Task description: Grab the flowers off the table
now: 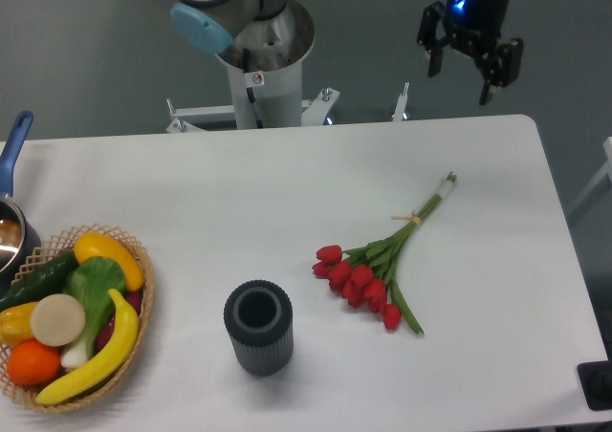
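One bunch of flowers (368, 274), one table (287, 183)

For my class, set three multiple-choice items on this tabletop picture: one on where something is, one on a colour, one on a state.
1. Where do the flowers lie on the table?
A. In the woven basket
B. Right of the dark ribbed cup
C. Under the blue-handled pot

2. What colour are the flower heads?
A. Red
B. Yellow
C. White

3. What is the gripper doing?
A. Clamping the stems
C. Resting on the cup
B. Hanging open above the table's far edge, holding nothing

Answers:
1. B: the bunch lies flat on the bare tabletop, right of the cup and far from the basket.
2. A: the tulip heads are plainly red, on green stems.
3. B: its fingers are spread, with nothing between them, well away from the flowers.
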Robot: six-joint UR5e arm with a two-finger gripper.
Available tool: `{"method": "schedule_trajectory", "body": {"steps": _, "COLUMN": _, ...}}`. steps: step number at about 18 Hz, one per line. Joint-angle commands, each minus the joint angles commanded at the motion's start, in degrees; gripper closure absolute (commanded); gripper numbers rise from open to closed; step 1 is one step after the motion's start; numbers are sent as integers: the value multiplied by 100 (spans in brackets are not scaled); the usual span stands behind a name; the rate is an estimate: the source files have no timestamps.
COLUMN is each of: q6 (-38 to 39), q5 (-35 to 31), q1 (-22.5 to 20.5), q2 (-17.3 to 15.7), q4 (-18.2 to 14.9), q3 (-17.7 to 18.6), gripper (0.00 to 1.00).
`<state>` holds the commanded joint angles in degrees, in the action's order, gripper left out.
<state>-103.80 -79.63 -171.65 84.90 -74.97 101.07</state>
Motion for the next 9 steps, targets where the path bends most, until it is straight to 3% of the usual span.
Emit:
{"method": "schedule_trajectory", "body": {"steps": 7, "q6": 79, "q5": 9, "q1": 70, "q2": 9, "q4": -9, "q3": 9, "gripper": 0}}
{"method": "schedule_trajectory", "body": {"steps": 9, "q6": 481, "q5": 35, "q1": 131, "q2": 9, "q4": 0, "q3": 114, "gripper": 0}}
